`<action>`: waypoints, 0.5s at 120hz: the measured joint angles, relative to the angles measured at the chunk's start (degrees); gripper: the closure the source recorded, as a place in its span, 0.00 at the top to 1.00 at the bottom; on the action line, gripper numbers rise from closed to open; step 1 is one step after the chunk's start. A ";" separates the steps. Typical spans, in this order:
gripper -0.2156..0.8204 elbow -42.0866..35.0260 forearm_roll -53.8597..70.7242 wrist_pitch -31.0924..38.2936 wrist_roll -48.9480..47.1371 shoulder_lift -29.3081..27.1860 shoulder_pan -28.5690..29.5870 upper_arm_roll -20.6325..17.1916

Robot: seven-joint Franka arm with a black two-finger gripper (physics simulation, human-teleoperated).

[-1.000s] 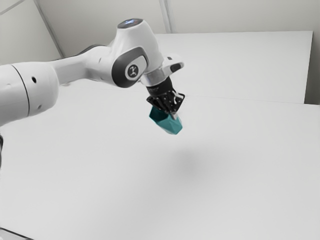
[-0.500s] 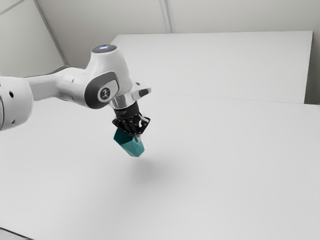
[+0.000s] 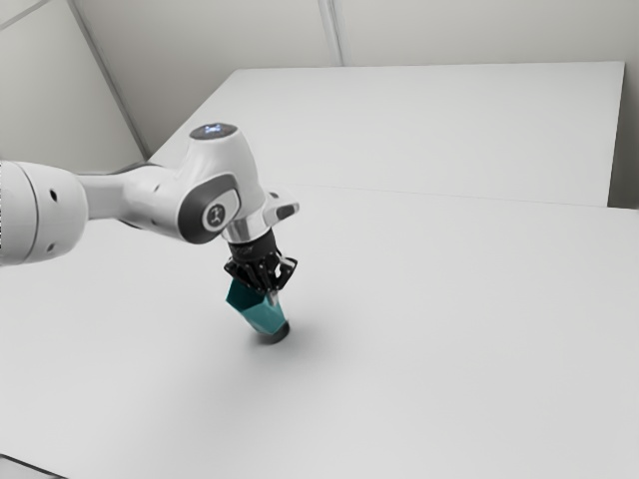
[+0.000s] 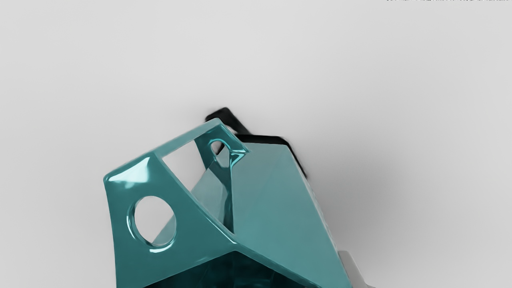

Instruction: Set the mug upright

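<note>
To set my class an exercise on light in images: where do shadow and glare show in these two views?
Exterior view: a small dark shadow under the teal mug, with a faint, soft-edged one around it on the white table. Wrist view: white glare on the mug's handle, thin glints around its round hole, and broad, diffuse shade on the table beside the mug.

We see bright, even light on the pale table (image 3: 449, 329), a soft shadow beside the teal mug (image 3: 262, 315), white glints on its glossy surface and deep gloom inside it
</note>
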 joint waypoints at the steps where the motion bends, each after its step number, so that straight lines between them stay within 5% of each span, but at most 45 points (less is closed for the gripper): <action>1: 0.04 0.00 0.00 0.07 0.00 0.11 0.03 0.00; 26: 0.04 -0.01 -0.06 1.51 -0.11 1.54 0.28 -0.04; 60: 0.56 -0.01 -0.54 1.39 0.20 1.01 -0.48 -0.01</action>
